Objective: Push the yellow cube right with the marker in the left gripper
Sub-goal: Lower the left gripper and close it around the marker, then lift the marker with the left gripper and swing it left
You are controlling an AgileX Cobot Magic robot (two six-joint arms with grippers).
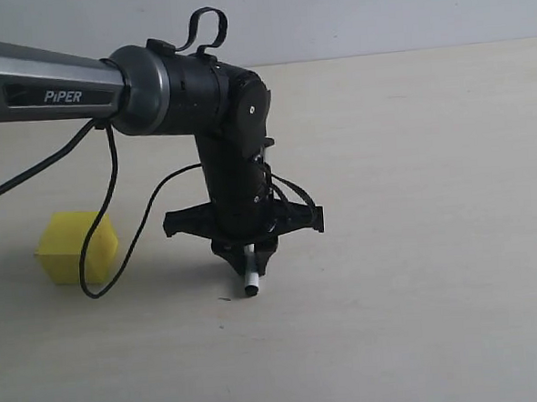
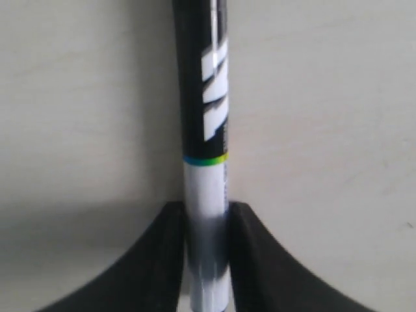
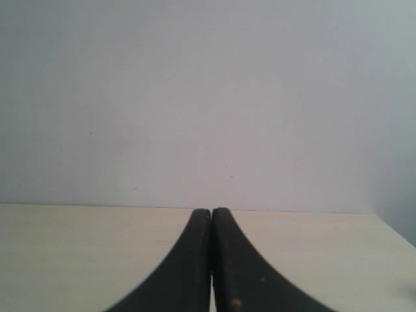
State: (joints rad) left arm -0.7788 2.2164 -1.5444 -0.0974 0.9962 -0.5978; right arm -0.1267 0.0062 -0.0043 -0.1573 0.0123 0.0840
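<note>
The yellow cube (image 1: 75, 246) sits on the pale table at the left. My left gripper (image 1: 246, 257) points down at the table well to the cube's right, not touching it. It is shut on the marker (image 2: 205, 195), both jaws pressed against the white barrel. The black half with white lettering runs on past the jaws. In the exterior view only the marker's white end (image 1: 251, 277) with its dark tip shows below the jaws, close to the table. My right gripper (image 3: 212, 212) is shut on nothing, above the table and facing a plain wall; the exterior view does not show it.
A black cable (image 1: 107, 247) hangs from the left arm (image 1: 52, 87) and loops down in front of the cube's right side. A small dark mark (image 1: 223, 299) lies on the table just left of the marker's tip. Bare tabletop (image 1: 435, 245) spreads to the right.
</note>
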